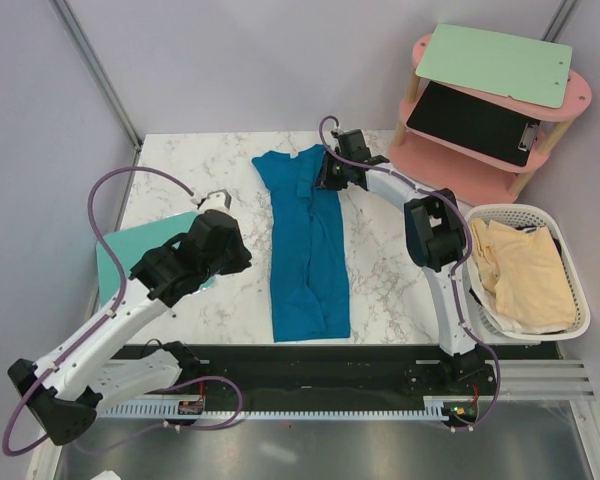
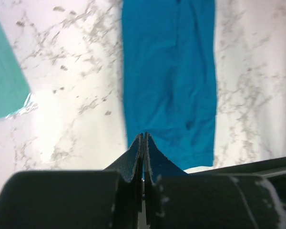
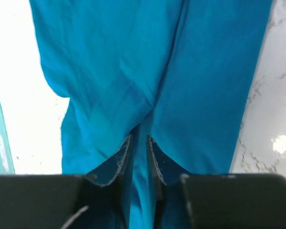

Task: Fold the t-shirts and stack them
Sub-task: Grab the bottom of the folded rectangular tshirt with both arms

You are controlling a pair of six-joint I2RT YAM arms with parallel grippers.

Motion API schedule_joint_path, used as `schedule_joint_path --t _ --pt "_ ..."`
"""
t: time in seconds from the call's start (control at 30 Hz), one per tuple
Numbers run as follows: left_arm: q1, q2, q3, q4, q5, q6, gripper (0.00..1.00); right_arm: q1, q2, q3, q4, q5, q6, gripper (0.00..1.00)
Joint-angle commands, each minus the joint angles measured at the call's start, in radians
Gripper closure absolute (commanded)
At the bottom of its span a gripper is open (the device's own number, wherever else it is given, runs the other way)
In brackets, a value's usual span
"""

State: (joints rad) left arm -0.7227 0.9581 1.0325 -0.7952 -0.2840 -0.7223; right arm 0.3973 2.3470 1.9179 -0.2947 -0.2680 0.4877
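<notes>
The deep teal-blue t-shirt (image 1: 305, 250) lies on the marble table as a long narrow strip, folded lengthwise; it also shows in the left wrist view (image 2: 169, 81). My right gripper (image 1: 327, 172) is at the shirt's far end, and in the right wrist view it (image 3: 139, 138) is slightly open over the teal shirt (image 3: 133, 71). My left gripper (image 1: 220, 205) hovers left of the shirt, and in the left wrist view it (image 2: 144, 136) is shut and empty. Pale cream-yellow t-shirts (image 1: 520, 270) lie in the white mesh basket (image 1: 500, 212) at right.
A teal flat board (image 1: 120, 262) lies on the table's left part, under my left arm, and shows in the left wrist view (image 2: 5, 86). A pink shelf (image 1: 460, 160) at back right holds a mint-green board (image 1: 495, 62) and a black clipboard (image 1: 470, 122).
</notes>
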Motion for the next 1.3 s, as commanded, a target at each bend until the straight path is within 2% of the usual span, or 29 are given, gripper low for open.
schedule_joint_path --t 0.0,0.03,0.13,0.17,0.27,0.33,0.37,0.4,0.53,0.73,1.27 --pt "0.029 0.076 -0.009 -0.095 -0.017 0.055 0.98 0.002 0.070 0.088 0.025 -0.079 0.060 0.73" --pt "0.031 0.109 -0.011 -0.093 -0.017 0.055 0.98 0.002 0.075 0.096 0.023 -0.086 0.064 0.69" --pt "0.034 0.184 -0.014 -0.079 -0.006 0.052 0.96 0.006 0.068 0.105 0.026 -0.091 0.060 0.66" --pt "0.037 0.201 -0.012 -0.076 -0.001 0.053 0.93 0.011 0.060 0.098 0.025 -0.080 0.040 0.66" --pt "0.046 0.263 -0.006 -0.050 0.012 0.060 0.90 0.032 0.000 0.064 0.022 0.008 -0.023 0.68" --pt "0.055 0.301 -0.003 -0.021 0.026 0.069 0.90 0.052 -0.047 0.055 0.022 0.093 -0.055 0.81" --pt "0.060 0.315 0.000 -0.013 0.031 0.070 0.91 0.058 -0.069 0.056 0.019 0.116 -0.076 0.97" --pt "0.066 0.326 0.001 -0.006 0.038 0.078 0.91 0.072 -0.075 0.059 0.017 0.160 -0.087 1.00" --pt "0.094 0.390 0.012 0.017 0.063 0.089 0.92 0.103 -0.052 0.145 -0.032 0.202 -0.135 1.00" --pt "0.109 0.475 0.017 0.051 0.094 0.089 0.94 0.136 0.073 0.334 -0.129 0.202 -0.164 1.00" --pt "0.111 0.536 -0.005 0.093 0.111 0.078 0.98 0.150 0.147 0.317 -0.170 0.250 -0.210 1.00"
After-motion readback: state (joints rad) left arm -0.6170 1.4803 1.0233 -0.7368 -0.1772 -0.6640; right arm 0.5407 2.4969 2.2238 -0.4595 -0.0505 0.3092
